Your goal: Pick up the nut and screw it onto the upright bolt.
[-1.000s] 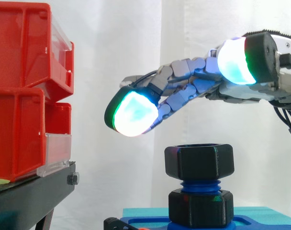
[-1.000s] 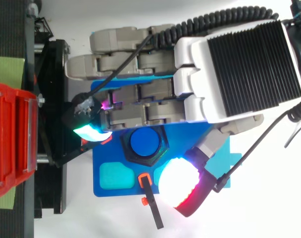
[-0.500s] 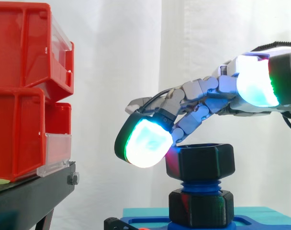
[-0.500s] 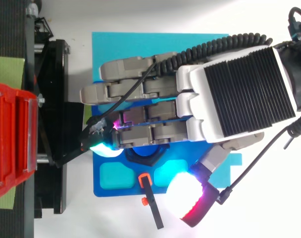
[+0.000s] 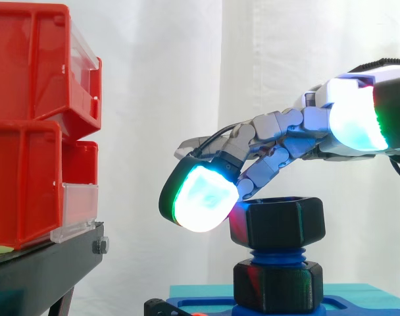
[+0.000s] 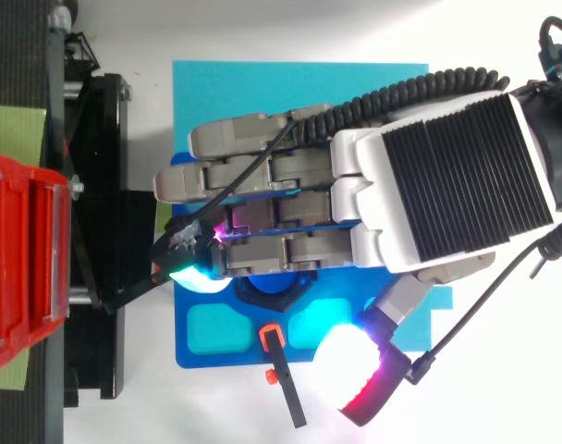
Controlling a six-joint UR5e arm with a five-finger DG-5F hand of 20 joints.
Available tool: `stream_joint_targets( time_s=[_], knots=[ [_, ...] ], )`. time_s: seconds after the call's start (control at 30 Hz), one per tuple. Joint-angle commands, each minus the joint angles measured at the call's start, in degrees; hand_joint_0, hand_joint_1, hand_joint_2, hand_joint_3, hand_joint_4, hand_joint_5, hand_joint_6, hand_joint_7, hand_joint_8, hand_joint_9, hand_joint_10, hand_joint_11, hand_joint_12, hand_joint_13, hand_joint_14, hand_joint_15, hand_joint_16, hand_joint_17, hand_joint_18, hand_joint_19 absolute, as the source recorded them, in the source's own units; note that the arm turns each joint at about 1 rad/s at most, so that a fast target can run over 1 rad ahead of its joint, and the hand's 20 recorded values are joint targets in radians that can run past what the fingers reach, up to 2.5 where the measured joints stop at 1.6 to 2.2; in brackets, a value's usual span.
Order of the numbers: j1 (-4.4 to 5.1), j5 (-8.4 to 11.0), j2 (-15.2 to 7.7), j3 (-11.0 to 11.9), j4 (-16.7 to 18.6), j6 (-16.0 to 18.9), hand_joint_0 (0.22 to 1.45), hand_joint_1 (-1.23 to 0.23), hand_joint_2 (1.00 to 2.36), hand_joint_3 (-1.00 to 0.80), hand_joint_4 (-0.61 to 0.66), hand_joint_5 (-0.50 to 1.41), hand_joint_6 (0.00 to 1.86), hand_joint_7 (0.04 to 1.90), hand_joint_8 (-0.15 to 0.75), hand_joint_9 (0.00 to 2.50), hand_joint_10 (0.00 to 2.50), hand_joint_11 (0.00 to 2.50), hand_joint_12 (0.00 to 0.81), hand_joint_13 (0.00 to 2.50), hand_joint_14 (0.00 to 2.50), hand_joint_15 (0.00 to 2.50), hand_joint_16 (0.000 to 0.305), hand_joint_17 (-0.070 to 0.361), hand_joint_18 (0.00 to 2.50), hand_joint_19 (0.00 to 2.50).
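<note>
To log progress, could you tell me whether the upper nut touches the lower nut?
No, in the side view blue bolt thread shows in a gap between the upper nut and the lower nut.

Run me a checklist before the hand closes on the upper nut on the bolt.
1. Upper nut sitting on the blue bolt, above the lower nut: ok.
2. Hand over the upper nut: ok.
3. Fingers and thumb pinching the nut: not ok; thumb is apart from it.
4. Nut's threads engaged on the bolt: cannot tell.
5. Red bins apart from the hand: ok.
</note>
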Motion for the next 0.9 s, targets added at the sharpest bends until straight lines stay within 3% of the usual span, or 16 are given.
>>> stream_joint_targets(
  time_s=[0.0, 0.5, 0.87],
  knots=[
    [0.00, -0.03, 0.0, 0.0, 0.0, -0.1, 0.49, 0.02, 1.00, -0.50, 0.23, -0.07, 0.50, 1.05, 0.212, 0.23, 0.00, 0.00, 0.353, 0.00, 0.00, 0.00, 0.043, 0.096, 0.00, 0.00],
    [-2.37, -3.10, 0.0, 0.0, -0.3, -1.5, 0.51, -0.06, 1.00, -0.50, 0.23, -0.06, 0.50, 1.12, 0.238, 0.37, 0.00, 0.00, 0.332, 0.06, 0.00, 0.00, 0.039, 0.087, 0.00, 0.00],
    [-4.13, -5.13, 0.0, 0.1, -0.3, -2.0, 0.51, -0.09, 1.00, -0.50, 0.15, -0.02, 0.50, 1.41, 0.248, 0.49, 0.00, 0.00, 0.315, 0.16, 0.00, 0.00, 0.035, 0.080, 0.00, 0.00]
  ],
)
